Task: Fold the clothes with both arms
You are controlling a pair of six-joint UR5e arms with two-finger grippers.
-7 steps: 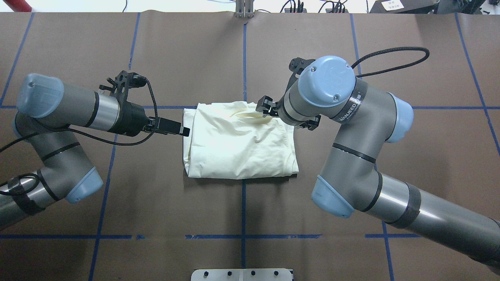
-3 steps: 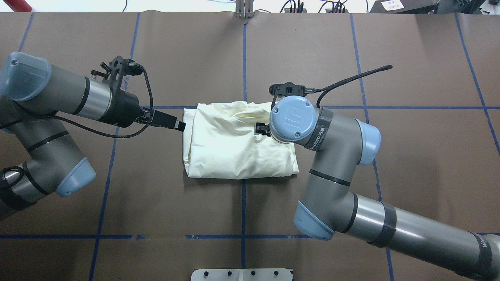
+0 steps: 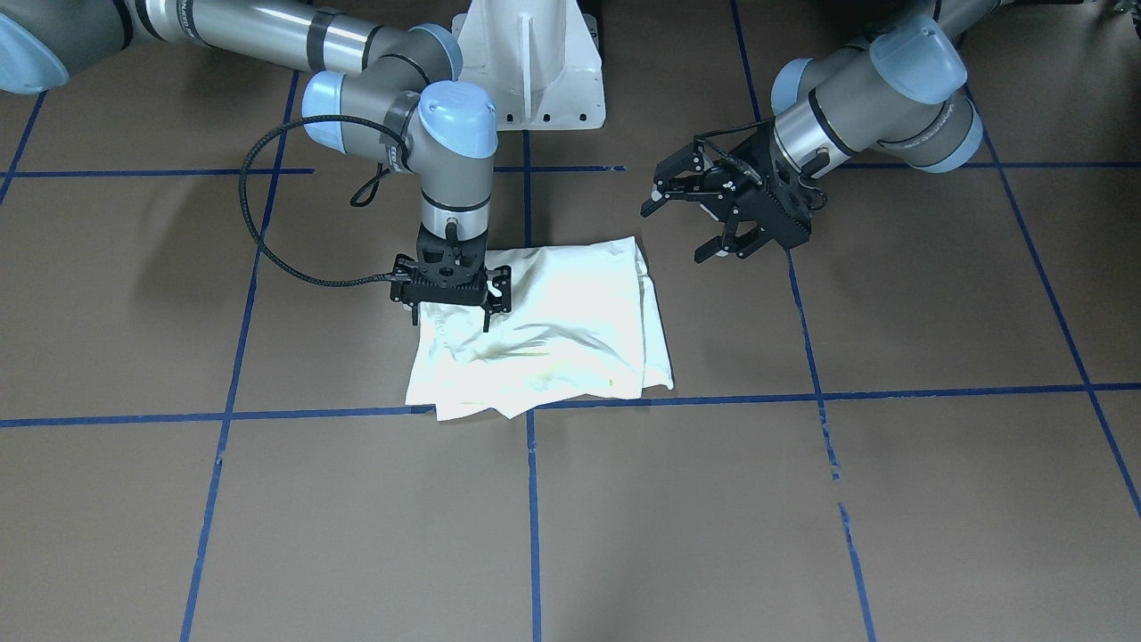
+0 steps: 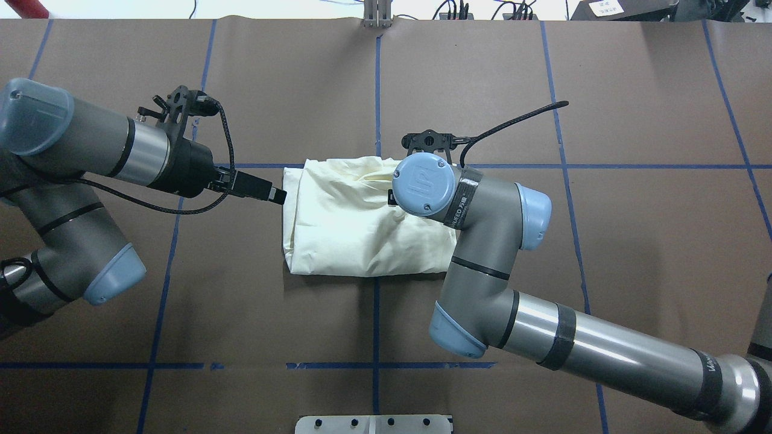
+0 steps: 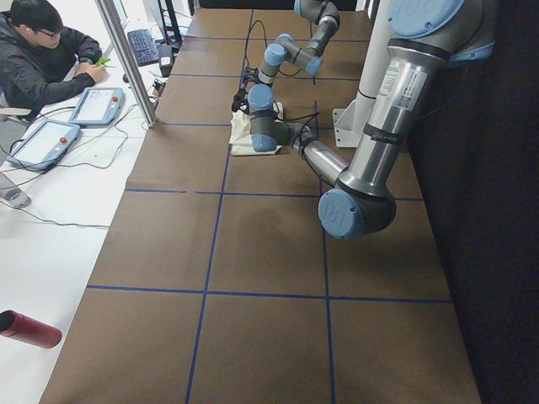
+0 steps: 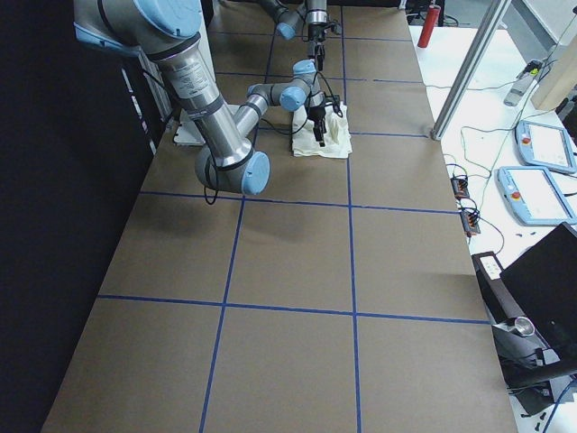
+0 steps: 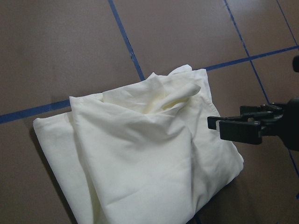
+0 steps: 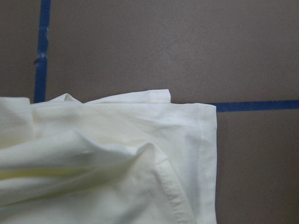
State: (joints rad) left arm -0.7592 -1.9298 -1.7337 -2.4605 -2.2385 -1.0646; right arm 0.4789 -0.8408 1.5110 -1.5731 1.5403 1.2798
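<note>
There are two black two-finger end effectors. The right end effector (image 3: pixel 450 323) points straight down over the right-hand end of the one cream fabric shirt (image 4: pixel 356 235). Its thin fingers are spread apart with nothing between them, and I cannot tell whether the tips touch the cloth. The left end effector (image 3: pixel 672 236) hangs tilted just beside the shirt's other side, its jaws wide apart and empty.

The shirt lies near the middle of the desk, by a crossing of blue lines. It is folded into a rough rectangle, plain side up, with soft creases across its layers. The right wrist view shows a stitched hem.

Two arms carry the end effectors: the grey metal left arm (image 4: pixel 90 144) and the grey metal right arm (image 4: pixel 482 241). Both are tubular with rounded light-blue joint caps, and a black braided cable loops at each wrist.

The brown matte desk (image 4: pixel 271 78) is marked into squares by blue tape. One white ribbed pedestal (image 3: pixel 535 62) stands at the robot's side. One person in a dark jacket (image 5: pixel 38 59) sits at a white side table beyond it.
</note>
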